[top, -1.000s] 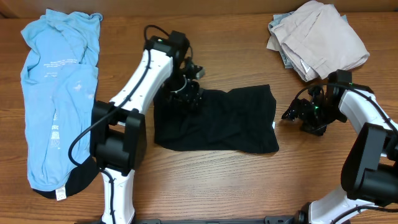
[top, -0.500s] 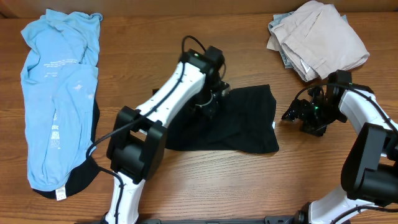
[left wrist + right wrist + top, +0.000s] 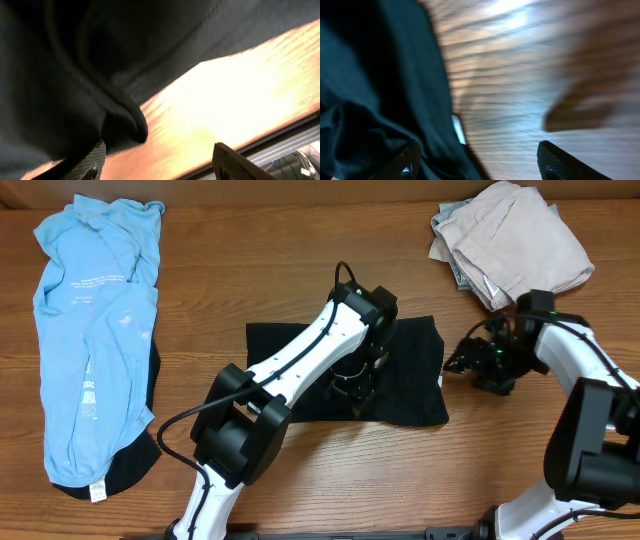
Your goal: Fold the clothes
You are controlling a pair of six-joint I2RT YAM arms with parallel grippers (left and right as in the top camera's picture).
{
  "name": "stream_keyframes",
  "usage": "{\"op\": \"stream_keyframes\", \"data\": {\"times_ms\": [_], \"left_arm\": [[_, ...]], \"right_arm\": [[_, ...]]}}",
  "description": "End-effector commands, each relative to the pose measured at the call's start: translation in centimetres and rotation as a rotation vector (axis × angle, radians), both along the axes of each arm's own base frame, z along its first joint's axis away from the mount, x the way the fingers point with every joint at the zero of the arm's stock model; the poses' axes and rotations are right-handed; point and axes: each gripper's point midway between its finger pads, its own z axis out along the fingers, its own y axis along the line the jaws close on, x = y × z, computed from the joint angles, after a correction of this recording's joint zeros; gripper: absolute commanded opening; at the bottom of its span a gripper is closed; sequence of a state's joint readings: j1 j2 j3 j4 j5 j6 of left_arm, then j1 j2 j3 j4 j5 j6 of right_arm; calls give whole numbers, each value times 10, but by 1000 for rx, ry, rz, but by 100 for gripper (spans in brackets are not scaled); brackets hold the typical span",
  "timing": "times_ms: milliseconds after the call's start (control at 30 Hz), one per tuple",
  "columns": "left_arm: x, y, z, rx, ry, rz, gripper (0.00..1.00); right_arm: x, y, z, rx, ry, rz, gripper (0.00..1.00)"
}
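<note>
- The black cloth point(image 3: 410, 375) lies mid-table point(image 3: 330, 490), not yet folded neat.
- Your left gripper point(image 3: 159, 161) hovers partly open above it, holding nothing.
- Your right gripper point(image 3: 477, 162) is wide, beside the tag point(image 3: 457, 127).
- Next, pinch an edge and fold across.

Overhead view: fixed above, facing straight down, far enough off to take in the whole table point(image 3: 330, 470) and both arms.

Left wrist view: very near the black garment point(image 3: 60, 75), looking low across its rolled edge to bare wood. The left end effector point(image 3: 160, 162) sits at the bottom of the frame.

Right wrist view: equally near and blurred, facing the garment's side edge and white tag point(image 3: 458, 129). The right end effector point(image 3: 477, 162) sits below.

All three views share the black garment. Overhead and right wrist both show the tag edge.
</note>
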State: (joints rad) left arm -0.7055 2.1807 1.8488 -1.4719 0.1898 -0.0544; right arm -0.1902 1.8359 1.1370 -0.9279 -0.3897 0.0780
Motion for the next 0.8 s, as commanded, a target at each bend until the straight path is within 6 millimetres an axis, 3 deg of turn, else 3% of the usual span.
{"op": "stream_keyframes", "data": {"times_ms": [0, 133, 233, 367, 467, 567, 767], "left_arm": [[22, -19, 43, -103, -90, 34, 72], [45, -38, 110, -254, -233, 42, 79], [59, -42, 159, -346, -345, 51, 99], [74, -32, 207, -416, -458, 86, 100], [87, -11, 222, -400, -511, 148, 100], [99, 14, 220, -338, -534, 212, 100], [118, 45, 217, -272, -572, 278, 100]], "right_arm": [[12, 25, 6, 33, -47, 64, 78], [18, 48, 5, 28, -75, 114, 78], [20, 62, 2, 19, -92, 138, 78], [17, 65, -11, -59, -82, 129, 77], [12, 63, -18, -104, -65, 129, 77], [2, 50, -26, -175, -18, 92, 75], [-13, 23, -37, -311, 47, 45, 75]]}}
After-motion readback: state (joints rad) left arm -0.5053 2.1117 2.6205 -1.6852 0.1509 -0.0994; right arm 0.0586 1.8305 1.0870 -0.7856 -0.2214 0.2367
